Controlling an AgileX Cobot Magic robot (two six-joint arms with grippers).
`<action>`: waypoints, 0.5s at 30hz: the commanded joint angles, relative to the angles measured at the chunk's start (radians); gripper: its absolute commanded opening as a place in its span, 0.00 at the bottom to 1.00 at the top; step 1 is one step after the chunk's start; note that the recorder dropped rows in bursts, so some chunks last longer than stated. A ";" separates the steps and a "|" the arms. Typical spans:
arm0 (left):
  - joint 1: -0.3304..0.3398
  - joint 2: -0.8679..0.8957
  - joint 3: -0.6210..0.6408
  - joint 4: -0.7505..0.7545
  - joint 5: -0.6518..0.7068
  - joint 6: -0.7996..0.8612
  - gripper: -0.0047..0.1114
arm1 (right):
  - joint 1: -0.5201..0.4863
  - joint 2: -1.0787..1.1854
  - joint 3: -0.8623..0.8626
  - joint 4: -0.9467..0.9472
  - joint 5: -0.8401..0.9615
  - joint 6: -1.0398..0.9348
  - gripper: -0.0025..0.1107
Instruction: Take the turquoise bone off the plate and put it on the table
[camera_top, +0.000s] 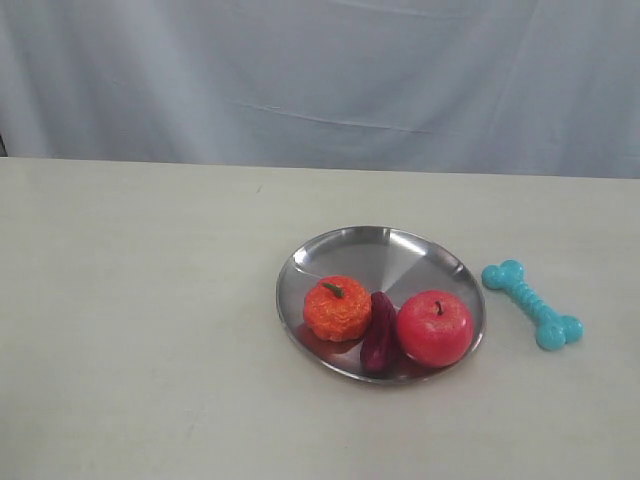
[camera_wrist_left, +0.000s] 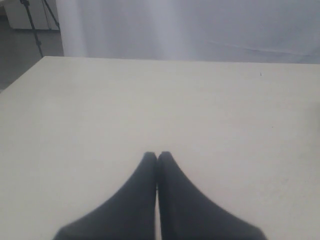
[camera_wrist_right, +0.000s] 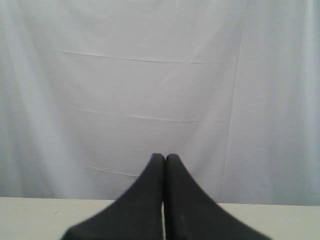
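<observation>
- though neither arm shows in the exterior view, the turquoise bone (camera_top: 532, 304) is plain to see there: it lies flat on the table (camera_top: 150, 350), off the plate (camera_top: 380, 250), just beside the plate's right rim with a narrow strip of bare table between them.
- the bone lies at a slant, one knobbed end farther back and close to the plate, the other nearer the camera and further to the right.
- the plate sits right of the table's middle; its far half is bare and shiny.
- three things lie in a row on the plate's near half: an orange fruit (camera_top: 338, 308) with a small green stem on the left, a red apple (camera_top: 434, 327) on the right, and a dark purple piece (camera_top: 379, 331) wedged between them (whether it touches both i cannot tell).
- the left claw (camera_wrist_left: 157, 156) is clenched, its two dark fingers pressed tip to tip with nothing between them, above bare table in the left wrist view.
- the right claw (camera_wrist_right: 165, 157) is clenched the same way and grasps nothing; it faces a pale grey cloth (camera_wrist_right: 150, 90), with only a thin strip of table in sight.
- the same grey cloth hangs behind the table's far edge in the exterior view.
- tripod legs (camera_wrist_left: 30, 20) stand beyond one table corner in the left wrist view.
</observation>
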 joint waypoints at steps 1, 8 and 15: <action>-0.008 -0.001 0.003 -0.001 -0.005 -0.004 0.04 | -0.001 -0.020 0.010 0.002 -0.002 -0.002 0.02; -0.008 -0.001 0.003 -0.001 -0.005 -0.004 0.04 | -0.001 -0.022 0.010 0.002 -0.003 -0.003 0.02; -0.008 -0.001 0.003 -0.001 -0.005 -0.004 0.04 | -0.001 -0.082 0.010 -0.004 -0.005 -0.003 0.02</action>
